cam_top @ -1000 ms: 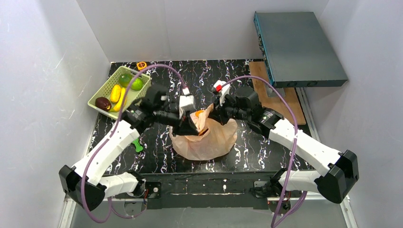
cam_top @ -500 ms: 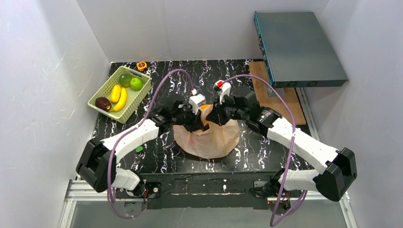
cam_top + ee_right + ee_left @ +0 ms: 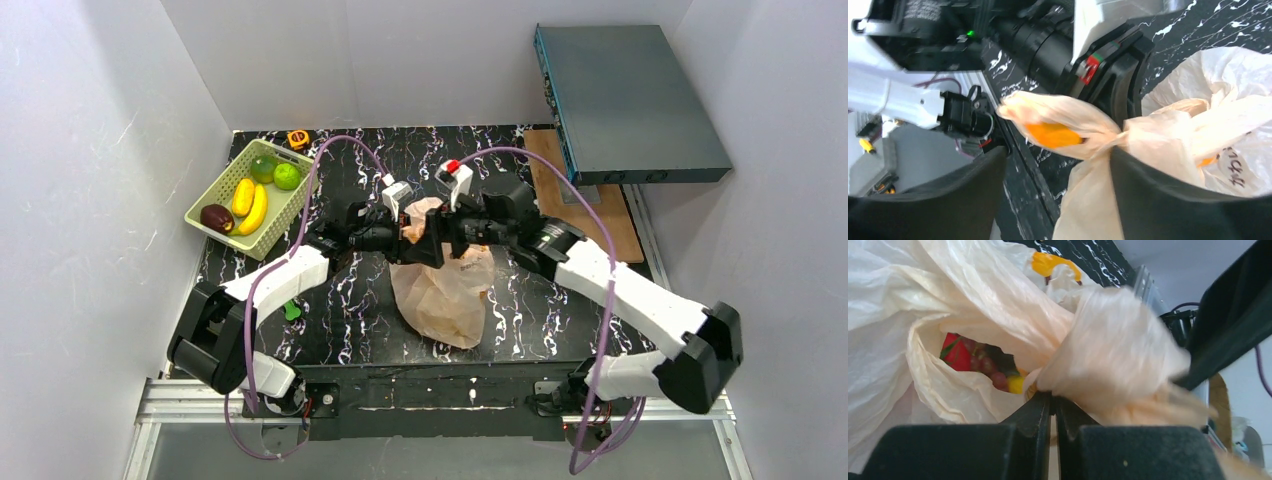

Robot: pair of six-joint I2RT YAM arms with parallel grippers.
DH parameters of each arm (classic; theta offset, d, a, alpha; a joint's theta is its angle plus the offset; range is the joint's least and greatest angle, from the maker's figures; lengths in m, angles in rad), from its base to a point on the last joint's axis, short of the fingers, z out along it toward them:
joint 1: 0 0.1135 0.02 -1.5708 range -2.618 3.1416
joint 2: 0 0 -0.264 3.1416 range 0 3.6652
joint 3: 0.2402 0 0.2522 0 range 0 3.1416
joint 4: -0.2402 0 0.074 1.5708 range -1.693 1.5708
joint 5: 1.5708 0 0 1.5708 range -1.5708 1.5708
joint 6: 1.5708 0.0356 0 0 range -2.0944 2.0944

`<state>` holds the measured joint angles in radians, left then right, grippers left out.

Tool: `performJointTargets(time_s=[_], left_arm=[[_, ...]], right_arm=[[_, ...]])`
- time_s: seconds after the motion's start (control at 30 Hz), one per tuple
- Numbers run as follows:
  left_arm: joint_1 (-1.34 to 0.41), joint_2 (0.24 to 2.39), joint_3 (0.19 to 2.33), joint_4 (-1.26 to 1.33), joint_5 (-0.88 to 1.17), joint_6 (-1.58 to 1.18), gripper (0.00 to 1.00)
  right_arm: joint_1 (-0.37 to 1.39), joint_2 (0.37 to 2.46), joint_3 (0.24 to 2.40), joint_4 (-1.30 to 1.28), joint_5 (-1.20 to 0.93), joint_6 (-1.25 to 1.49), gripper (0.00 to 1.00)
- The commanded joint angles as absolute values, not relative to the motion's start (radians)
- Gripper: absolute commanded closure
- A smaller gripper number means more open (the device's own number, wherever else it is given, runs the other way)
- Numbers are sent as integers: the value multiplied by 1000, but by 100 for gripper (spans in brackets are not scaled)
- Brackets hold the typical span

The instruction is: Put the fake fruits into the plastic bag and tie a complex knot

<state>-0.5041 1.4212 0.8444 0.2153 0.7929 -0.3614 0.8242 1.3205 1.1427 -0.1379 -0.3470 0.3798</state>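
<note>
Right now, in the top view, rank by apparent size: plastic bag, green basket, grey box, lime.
Largest: grey box
Next: plastic bag and green basket, too alike to rank
Smallest: lime

The top camera looks down from six o'clock; both wrist cameras sit close, all sharing the plastic bag [image 3: 445, 300].
</note>
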Motion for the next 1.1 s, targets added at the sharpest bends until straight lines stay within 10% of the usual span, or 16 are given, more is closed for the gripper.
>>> performJointTargets(time_s=[0.0, 0.17, 0.37, 0.57, 1.07], left_arm=[[-507, 1394, 833, 250, 872, -413, 100], [-506, 1404, 837, 241, 893, -408, 100], [-506, 1427, 856, 231, 906, -401, 100], [-506, 1436, 866, 229, 914, -410, 100], [-502, 1456, 871, 281, 951, -475, 100]], right_arm=[[795, 1150, 1236, -362, -406, 193, 7], [740, 1012, 1263, -538, -328, 93, 5], [654, 1037, 1230, -581, -197, 52, 59], [652, 1170, 1230, -510, -172, -42, 78], [678, 1360, 1178, -452, -542, -121, 58]])
